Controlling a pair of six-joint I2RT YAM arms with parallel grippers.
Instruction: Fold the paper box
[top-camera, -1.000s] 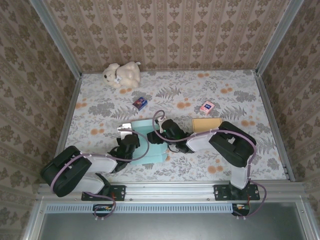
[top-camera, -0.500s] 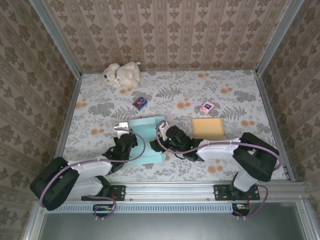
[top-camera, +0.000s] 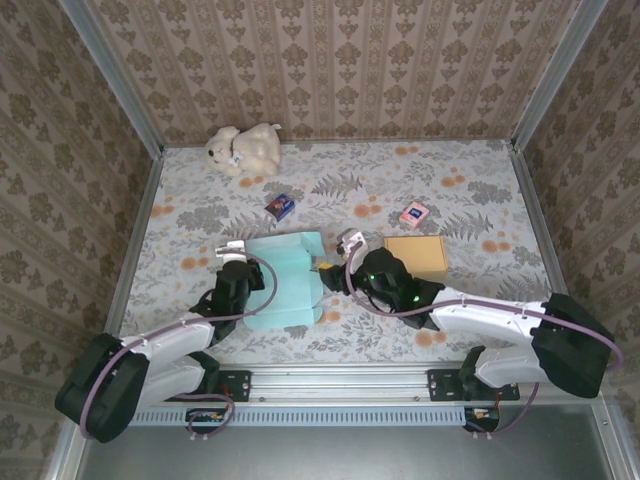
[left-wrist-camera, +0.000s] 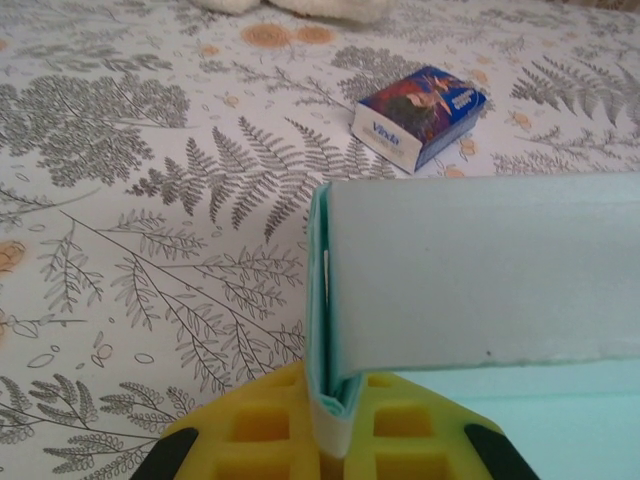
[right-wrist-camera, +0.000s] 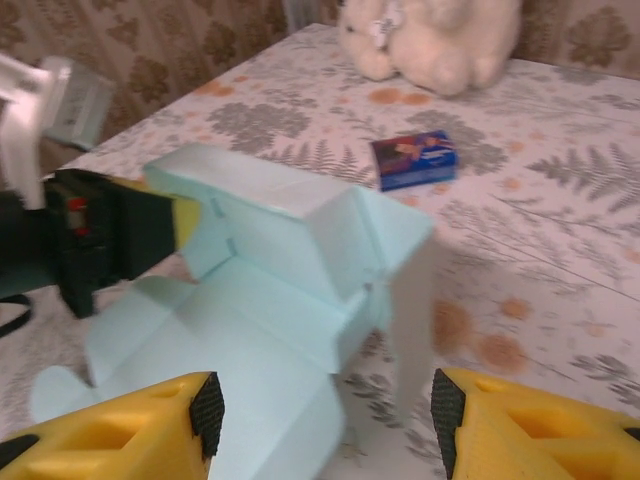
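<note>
Flowered paper lines the walls, and the table (top-camera: 480, 195) carries a fern-and-blossom print. From overhead, the pale green paper box (top-camera: 285, 285) lies half-formed near the front edge, between the two arms. The left gripper (top-camera: 243, 272) is at its left edge and the right gripper (top-camera: 328, 270) just beside its right edge. A teddy bear (top-camera: 243, 148), a small blue carton (top-camera: 281, 206), a pink carton (top-camera: 414, 213) and a brown cardboard sheet (top-camera: 415, 255) lie apart from it.

The left wrist camera settles what the overhead one cannot: the left gripper's yellow fingers (left-wrist-camera: 260, 425) are pressed together on a raised wall of the box, pinching its doubled edge.

The right wrist camera gives the box's shape instead. Its walls are up on the far side, and one blurred flap stands loose on the right. The right gripper is spread wide there and seems to hold nothing.

To my eye the loose flap is the step in hand. The left should anchor firmly while the right eases the flap over along its crease, gently, since thin card buckles.
</note>
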